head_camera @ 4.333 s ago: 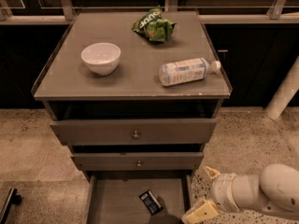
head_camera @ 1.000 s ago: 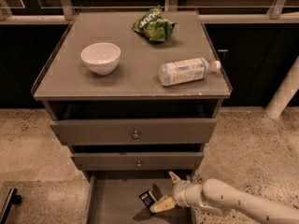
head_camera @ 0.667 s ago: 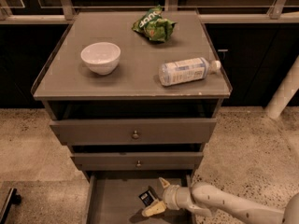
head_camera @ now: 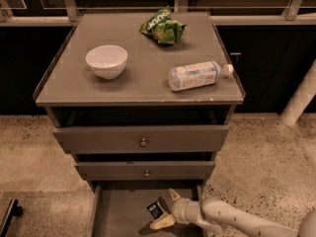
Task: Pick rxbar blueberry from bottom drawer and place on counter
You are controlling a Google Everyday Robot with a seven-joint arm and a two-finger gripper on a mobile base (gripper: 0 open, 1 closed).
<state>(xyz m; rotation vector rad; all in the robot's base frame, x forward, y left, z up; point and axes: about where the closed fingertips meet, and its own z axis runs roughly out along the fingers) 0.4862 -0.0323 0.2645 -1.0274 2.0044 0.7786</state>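
Closing on the rxbar blueberry (head_camera: pixel 156 210) is the step I judge to be in hand, and doing it well means keeping the tool (head_camera: pixel 164 209) low and level inside the bottom drawer (head_camera: pixel 118 214), so both fingers pass the wrapper's edges instead of riding over it. The tool sits at the right end of the drawer with its fingers (head_camera: pixel 162 223) spread apart, one nearer the drawer's back and one nearer its front, clamped on nothing. The bar lies flat on the drawer floor right at the tool's mouth, just ahead of the fingertips and roughly in line with the gap between them. Whether its near end is already inside the gap, I cannot tell. It looks slightly skewed to the fingers, so I would want to square the wrist to its long sides before squeezing, since a thin flat wrapper may slide or pivot away if one finger reaches it first. The lift also needs care, because the middle drawer's front sits higher and farther back than the tool. The tabletop (head_camera: pixel 138 83) is far above, carrying a white bowl (head_camera: pixel 106 61), a plastic bottle (head_camera: pixel 195 75) and a green chip bag (head_camera: pixel 163 27), with bare surface between them.
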